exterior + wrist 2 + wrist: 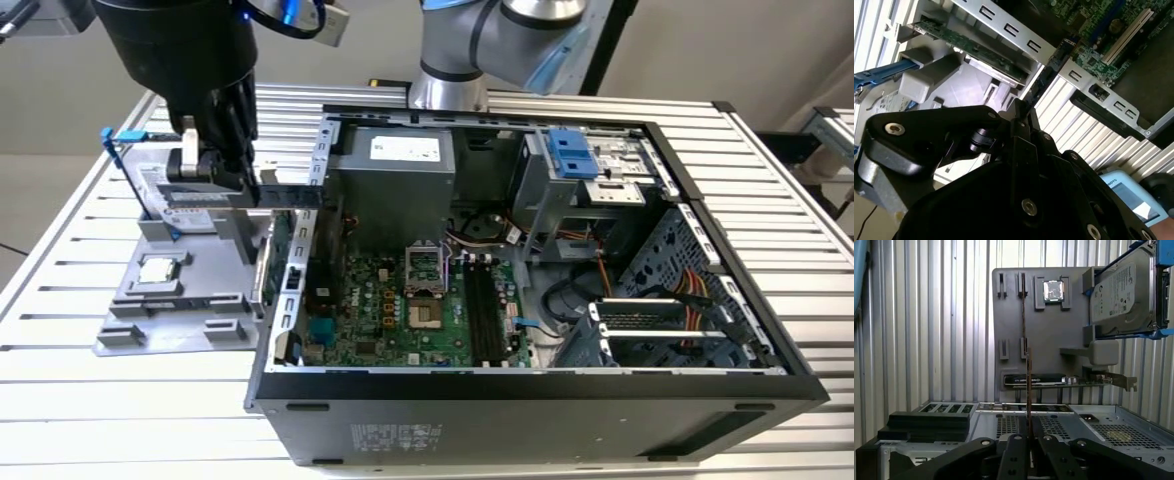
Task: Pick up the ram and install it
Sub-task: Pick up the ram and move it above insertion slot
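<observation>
In the first wrist view the ram (1029,390) shows edge-on as a thin upright strip, and my gripper (1029,437) is shut on its near end. In the exterior view the gripper (220,185) hangs above the grey holder tray (134,335) at the exterior view's left. The ram (291,197) sticks out from the gripper as a dark bar towards the open computer case (534,385). The black memory slots (483,310) lie on the green motherboard (400,320) inside the case, some way from the stick.
The grey tray (1009,325) also carries a processor chip (1053,290), a silver hard drive in a blue frame (1121,292) and a larger green card with a metal bracket (1074,381). Inside the case are a power supply (394,180) and drive cages (667,330).
</observation>
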Action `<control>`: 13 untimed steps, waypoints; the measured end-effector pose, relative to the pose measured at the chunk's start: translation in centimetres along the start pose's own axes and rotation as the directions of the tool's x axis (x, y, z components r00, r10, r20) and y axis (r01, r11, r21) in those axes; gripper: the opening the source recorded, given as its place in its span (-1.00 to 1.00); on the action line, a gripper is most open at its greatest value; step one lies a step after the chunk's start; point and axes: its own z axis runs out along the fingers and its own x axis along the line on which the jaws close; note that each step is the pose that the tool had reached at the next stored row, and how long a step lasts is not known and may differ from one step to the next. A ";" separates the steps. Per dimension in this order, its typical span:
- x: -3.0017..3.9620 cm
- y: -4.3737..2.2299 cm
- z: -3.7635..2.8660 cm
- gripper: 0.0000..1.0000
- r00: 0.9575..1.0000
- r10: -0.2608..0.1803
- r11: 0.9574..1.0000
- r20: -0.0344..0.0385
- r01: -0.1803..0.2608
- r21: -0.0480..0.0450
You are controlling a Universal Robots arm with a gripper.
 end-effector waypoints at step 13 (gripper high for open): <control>0.01 -0.90 0.00 -1.00 1.000 0.000 1.000 0.000 0.000 0.000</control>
